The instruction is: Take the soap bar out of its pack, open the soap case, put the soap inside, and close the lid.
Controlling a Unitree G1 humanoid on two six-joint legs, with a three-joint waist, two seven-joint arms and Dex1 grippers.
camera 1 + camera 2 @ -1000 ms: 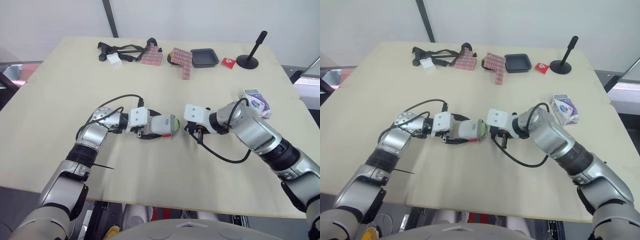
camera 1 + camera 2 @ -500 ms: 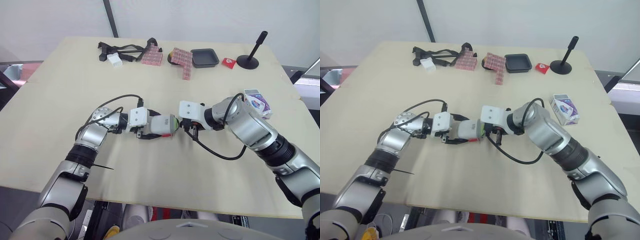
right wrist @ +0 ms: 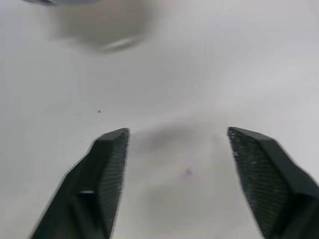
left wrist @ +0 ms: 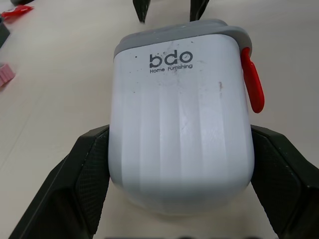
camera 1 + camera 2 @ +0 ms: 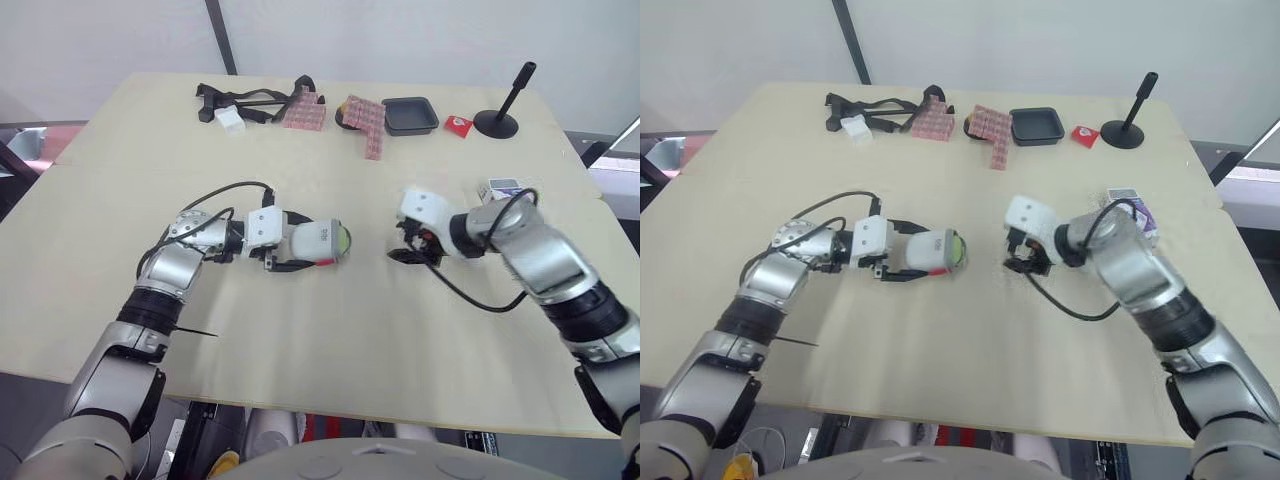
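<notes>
The left hand [image 4: 179, 134] pinches the white soap case [image 5: 320, 241] by its two sides; the case lies on its side near the middle of the worktop [image 5: 330, 340]. The right hand [image 3: 177, 132], fingers spread and holding nothing, hangs over bare worktop, apart from the case. The soap pack [image 5: 1130, 203] lies beside the right forearm.

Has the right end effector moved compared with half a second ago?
Yes. The right end effector has pulled back from the soap case toward the robot's right, ending nearer the soap pack, which stayed put.
</notes>
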